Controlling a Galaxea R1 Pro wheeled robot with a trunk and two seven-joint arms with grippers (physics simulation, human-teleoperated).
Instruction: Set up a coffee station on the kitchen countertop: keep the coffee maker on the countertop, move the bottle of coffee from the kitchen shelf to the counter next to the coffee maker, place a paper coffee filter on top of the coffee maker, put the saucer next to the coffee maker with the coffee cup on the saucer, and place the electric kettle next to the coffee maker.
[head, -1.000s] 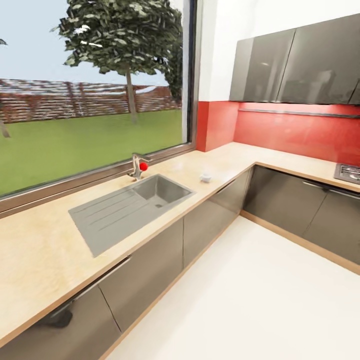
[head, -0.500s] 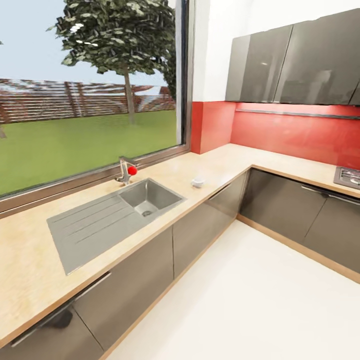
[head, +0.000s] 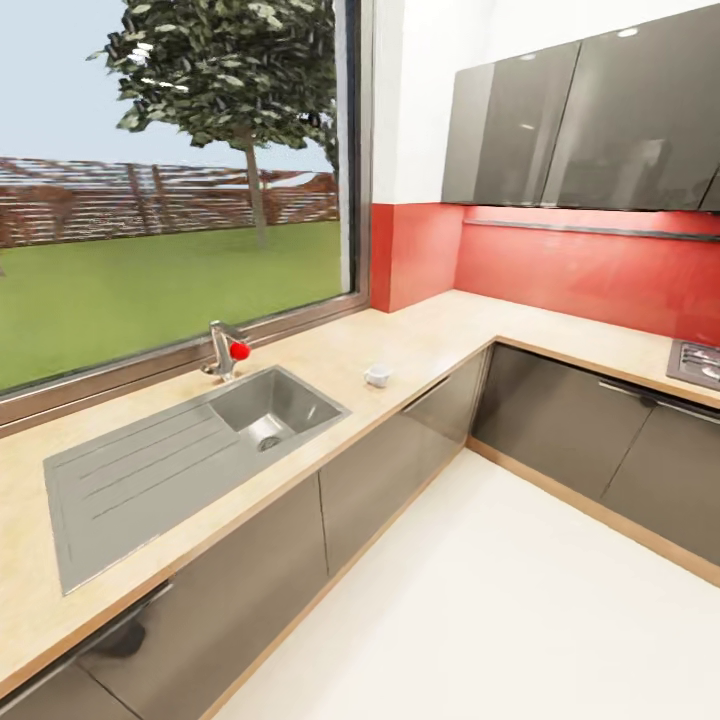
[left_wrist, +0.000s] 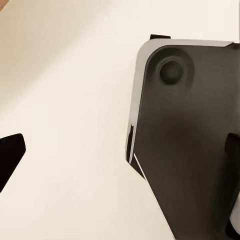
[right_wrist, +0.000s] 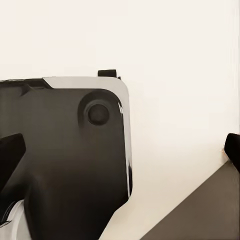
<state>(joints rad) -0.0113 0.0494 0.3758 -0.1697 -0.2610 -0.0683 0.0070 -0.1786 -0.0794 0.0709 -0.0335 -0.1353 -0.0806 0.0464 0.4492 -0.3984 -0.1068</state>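
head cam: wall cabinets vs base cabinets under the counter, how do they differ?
Placement: the wall cabinets hang above the red backsplash; the base cabinets stand on the floor under the kitchen countertop.
Handles: the base cabinets carry long bar handles near their top edges; no handles can be made out on the wall cabinets.
Trim: the base cabinets have a light wood strip along the bottom; the wall cabinets don't.
Shared: glossy dark-grey flat fronts.

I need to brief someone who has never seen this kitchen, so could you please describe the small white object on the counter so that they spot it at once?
Start at the big window and the grey sink set in the kitchen countertop beneath it. Just past the basin towards the red corner sits the small white object, near the counter's front edge. It is the lone loose item there.
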